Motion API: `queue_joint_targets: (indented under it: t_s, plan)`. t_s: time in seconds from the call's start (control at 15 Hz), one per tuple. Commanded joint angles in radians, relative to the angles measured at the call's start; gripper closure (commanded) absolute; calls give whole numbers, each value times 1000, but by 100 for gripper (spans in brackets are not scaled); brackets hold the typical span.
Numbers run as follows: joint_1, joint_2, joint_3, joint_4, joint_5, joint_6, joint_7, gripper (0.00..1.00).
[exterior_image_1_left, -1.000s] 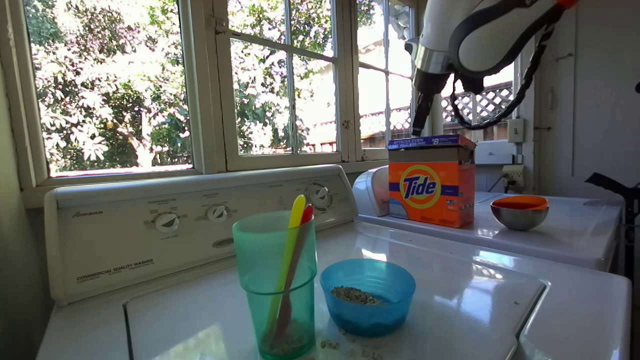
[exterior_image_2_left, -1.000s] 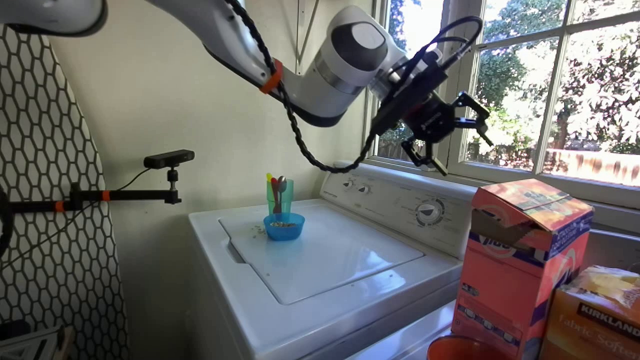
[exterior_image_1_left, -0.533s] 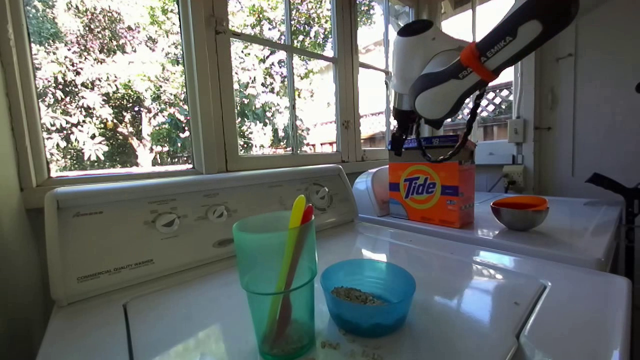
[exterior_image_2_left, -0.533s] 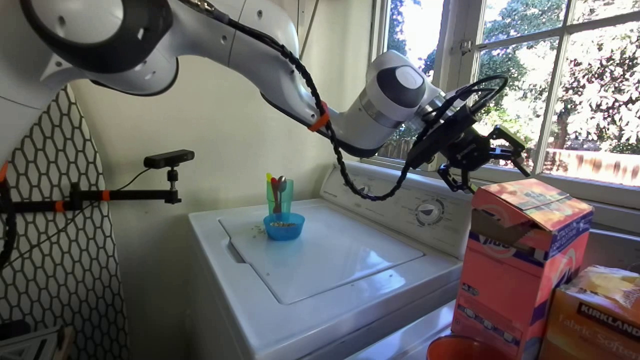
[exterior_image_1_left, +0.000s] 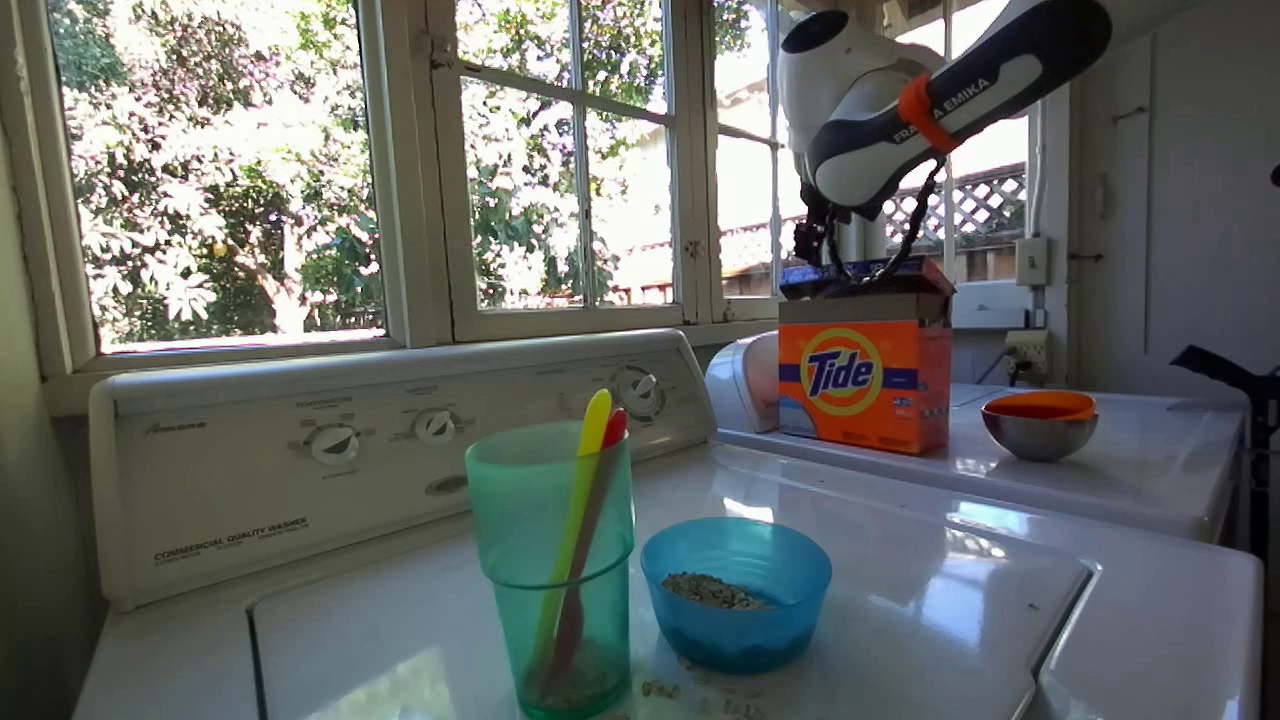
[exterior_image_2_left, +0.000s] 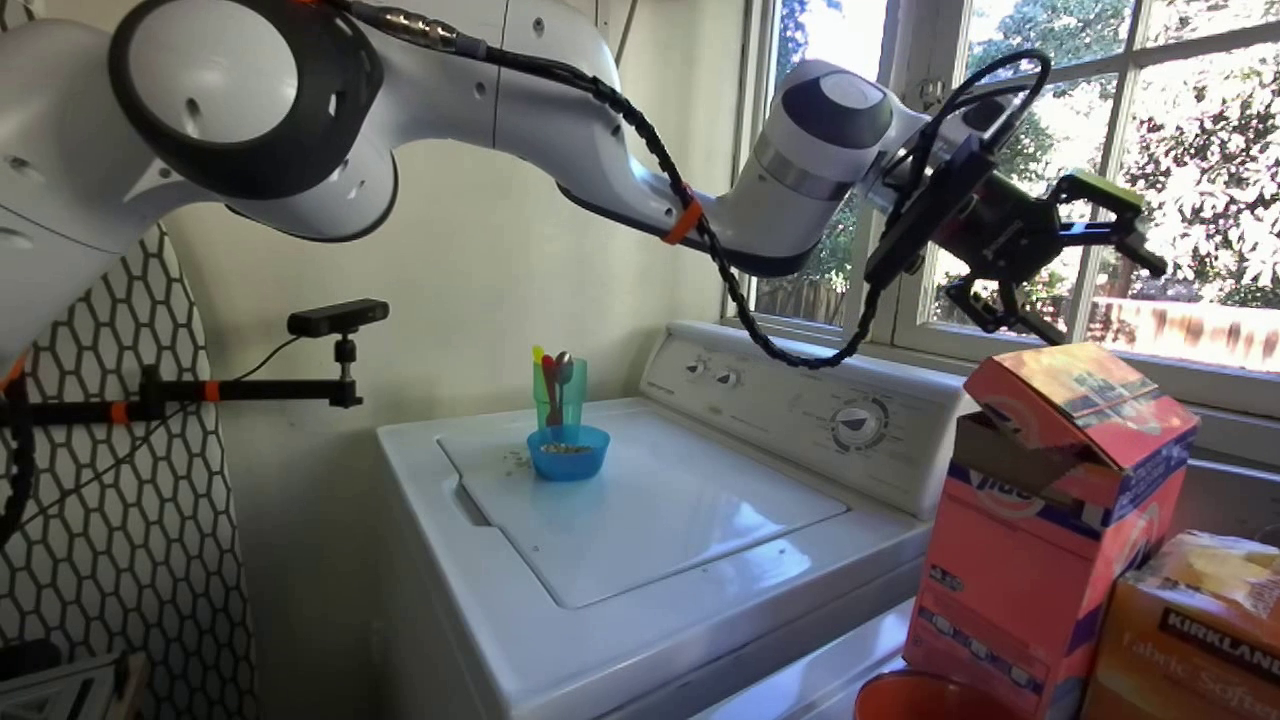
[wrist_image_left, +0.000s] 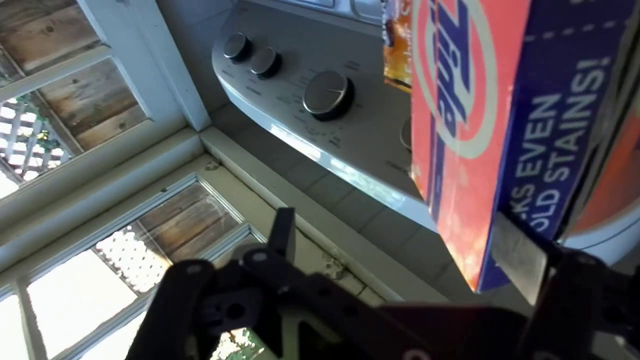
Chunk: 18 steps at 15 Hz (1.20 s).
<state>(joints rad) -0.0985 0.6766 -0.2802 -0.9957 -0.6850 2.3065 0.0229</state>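
While a black camera (exterior_image_2_left: 338, 318) sits on a horizontal bracket (exterior_image_2_left: 270, 391) at the left in an exterior view, a translucent green cup (exterior_image_2_left: 578, 405) of utensils (exterior_image_2_left: 549, 382) stands on the white washer (exterior_image_2_left: 690, 500) to its right. A blue bowl (exterior_image_2_left: 570, 470), partly filled with small grains (exterior_image_2_left: 566, 449), is positioned beside the cup; further grains lie loose on the washer. Farther right, the control panel (exterior_image_2_left: 785, 412) carries round knobs (exterior_image_2_left: 856, 427). An orange bowl (exterior_image_2_left: 930, 697), cut off by the view's lower edge, stands near the Tide box (exterior_image_2_left: 1025, 565). The Tide box stands upright on a second white appliance (exterior_image_2_left: 830, 665); its lid (exterior_image_2_left: 1085, 397) is tilted above a ragged opening. The gripper (exterior_image_2_left: 1109, 303) is at the top of the box, jaws wide apart, nothing clamped between them. In the wrist view, one finger (wrist_image_left: 517, 252) overlaps the lid's blue printed side; contact cannot be confirmed. At the far right, a Kirkland fabric softener box (exterior_image_2_left: 1185, 650) stands beside the Tide box.
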Motion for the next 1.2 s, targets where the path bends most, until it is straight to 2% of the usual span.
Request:
queue_joint_targets:
  t_s: [0.0, 0.4, 0.47, 0.87, 1.0, 1.13]
  plan:
    - [-18, 26, 10, 70, 27, -36, -48, 0]
    - [-14, 34, -32, 107, -18, -40, -31, 0]
    - [-20, 27, -23, 101, 2, -39, -43, 0]
    - [-69, -79, 149, -23, 238, -46, -247, 0]
    - [-71, -85, 155, -40, 244, -86, -300, 0]
    - [-61, -86, 126, -55, 208, -131, -288, 0]
